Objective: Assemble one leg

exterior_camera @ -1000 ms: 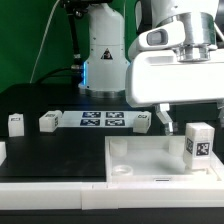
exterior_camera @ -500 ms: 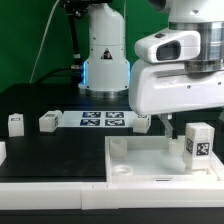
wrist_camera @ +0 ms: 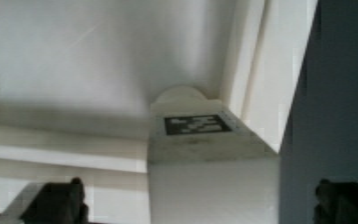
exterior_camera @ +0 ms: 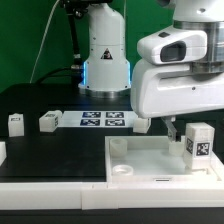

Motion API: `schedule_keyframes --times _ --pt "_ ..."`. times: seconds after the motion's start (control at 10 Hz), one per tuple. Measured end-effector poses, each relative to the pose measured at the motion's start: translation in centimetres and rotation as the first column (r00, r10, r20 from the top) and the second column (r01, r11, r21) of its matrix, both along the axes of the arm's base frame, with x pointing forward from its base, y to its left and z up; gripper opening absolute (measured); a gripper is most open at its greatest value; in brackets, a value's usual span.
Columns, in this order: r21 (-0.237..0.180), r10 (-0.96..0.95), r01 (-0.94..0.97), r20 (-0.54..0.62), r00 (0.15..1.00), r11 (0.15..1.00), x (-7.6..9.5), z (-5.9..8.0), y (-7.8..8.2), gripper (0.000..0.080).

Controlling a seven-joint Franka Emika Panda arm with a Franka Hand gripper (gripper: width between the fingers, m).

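Note:
A leg [exterior_camera: 198,141], a small white block with a black-and-white tag, stands upright on the large white panel [exterior_camera: 150,165] at the exterior view's right. My gripper [exterior_camera: 176,128] hangs just beside and above it, with one finger [exterior_camera: 170,128] showing to its left. In the wrist view the same leg [wrist_camera: 197,130] lies between my two dark fingertips [wrist_camera: 51,200], which stand wide apart and do not touch it. The gripper [wrist_camera: 197,205] is open and empty. Three more legs lie on the black table: two at the left [exterior_camera: 15,123] [exterior_camera: 49,121] and one behind the panel [exterior_camera: 143,122].
The marker board [exterior_camera: 104,120] lies flat on the table behind the panel. The robot's white base [exterior_camera: 105,55] stands at the back. The panel has a raised rim and a round socket [exterior_camera: 122,170] near its front left corner.
The gripper body has shifted a little toward the exterior view's right. The legs and the panel have not moved.

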State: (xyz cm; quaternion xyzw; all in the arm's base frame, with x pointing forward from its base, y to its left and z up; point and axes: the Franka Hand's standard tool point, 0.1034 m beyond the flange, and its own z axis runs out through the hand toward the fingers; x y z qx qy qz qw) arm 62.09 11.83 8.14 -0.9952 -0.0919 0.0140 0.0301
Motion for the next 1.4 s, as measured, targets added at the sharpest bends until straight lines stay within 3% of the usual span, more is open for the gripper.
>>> schedule_keyframes --times 0.1,0.2,0.3,0.4,0.7,0.8,1.1,1.3,1.4 --pt "0.0 -0.001 0.001 -0.001 1.0 1.0 -0.02 -0.02 0.01 0.0558" --pt "0.0 -0.001 0.001 -0.001 1.0 1.0 -0.01 -0.02 0.0 0.0377" --pt "0.0 -0.001 0.001 -0.001 1.0 1.0 -0.02 -0.04 0.0 0.0377" --pt "0.0 -0.015 0.015 -0.002 1.0 1.0 -0.02 -0.04 0.01 0.029" --pt "0.0 -0.108 0.108 -0.008 0.994 0.994 -0.04 -0.05 0.08 0.029" --pt "-0.005 -0.266 0.266 -0.014 0.964 0.964 -0.04 -0.12 0.06 0.029" --pt "0.002 -0.677 0.677 -0.012 0.736 0.736 0.17 -0.19 -0.12 0.0291" --pt "-0.013 -0.854 0.854 -0.025 0.52 0.521 0.19 -0.2 -0.2 0.0291" --pt "-0.025 -0.938 0.938 -0.024 0.346 0.346 0.2 -0.18 -0.16 0.0291"
